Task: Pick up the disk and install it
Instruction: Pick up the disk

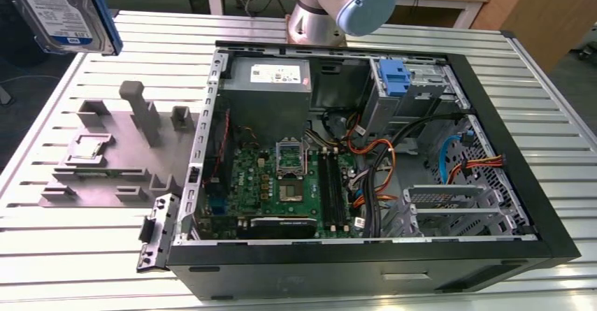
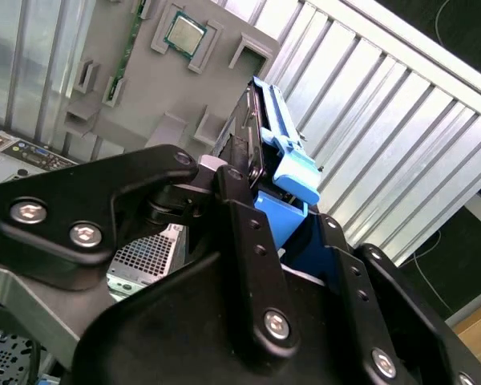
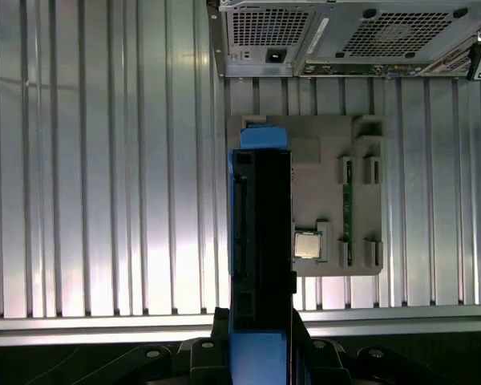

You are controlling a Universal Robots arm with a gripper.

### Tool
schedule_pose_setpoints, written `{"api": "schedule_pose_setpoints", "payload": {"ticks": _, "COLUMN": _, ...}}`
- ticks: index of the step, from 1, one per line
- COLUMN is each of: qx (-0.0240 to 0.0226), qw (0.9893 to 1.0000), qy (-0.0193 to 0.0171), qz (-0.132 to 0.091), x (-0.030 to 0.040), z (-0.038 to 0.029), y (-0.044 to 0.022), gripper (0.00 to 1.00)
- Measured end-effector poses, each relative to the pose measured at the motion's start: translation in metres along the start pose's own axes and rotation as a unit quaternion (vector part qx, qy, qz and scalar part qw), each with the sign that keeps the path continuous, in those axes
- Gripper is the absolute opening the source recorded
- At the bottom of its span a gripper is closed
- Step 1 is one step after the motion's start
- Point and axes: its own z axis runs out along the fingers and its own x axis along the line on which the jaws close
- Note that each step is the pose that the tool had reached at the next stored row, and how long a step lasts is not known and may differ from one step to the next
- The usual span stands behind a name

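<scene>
claw [image 2: 279, 210] closed on the disk [image 2: 252, 132]; black fingers [image 2: 239, 210] sit tight on either side of its blue carrier end, no gap showing; in the first wrist view the claw [image 3: 260, 357] has one end of the disk [image 3: 260, 233], and the rest sticks straight out from it, edge-on

disk position: outside the case [image 1: 373, 262], up in the air and clear of the bench [image 1: 84, 255]; in the exterior view the disk [image 1: 61, 10] is off the case's side, on the exterior view's left, label face to the camera, blue rail [image 1: 105, 17] down one edge

below it: grey fixture plate [image 3: 337, 160] flat on the bench [image 3: 104, 160], just beside the case [image 3: 345, 36]; disk hangs over one side of that plate, not touching it; processor chip [image 3: 307, 245] sits in a pocket of the plate; both wrist views show chip [image 2: 184, 30] and plate [image 2: 192, 56]; exterior view has the plate [image 1: 117, 196] next to the case's side wall

case: lying on its side on the bench, open face up; motherboard [image 1: 279, 185] on its floor; power supply [image 1: 265, 77] in the corner nearest the arm base [image 1: 326, 7]; upright blue bracket [image 1: 396, 77] in the bay along the same wall as the power supply; arm base just behind the case
</scene>
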Motion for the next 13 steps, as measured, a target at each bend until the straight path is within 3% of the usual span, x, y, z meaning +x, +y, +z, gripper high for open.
{"api": "schedule_pose_setpoints", "payload": {"ticks": 13, "qx": 0.0000, "qw": 1.0000, "qy": 0.0000, "qz": 0.000, "x": 0.0000, "z": -0.0039, "y": 0.0001, "gripper": 0.37}}
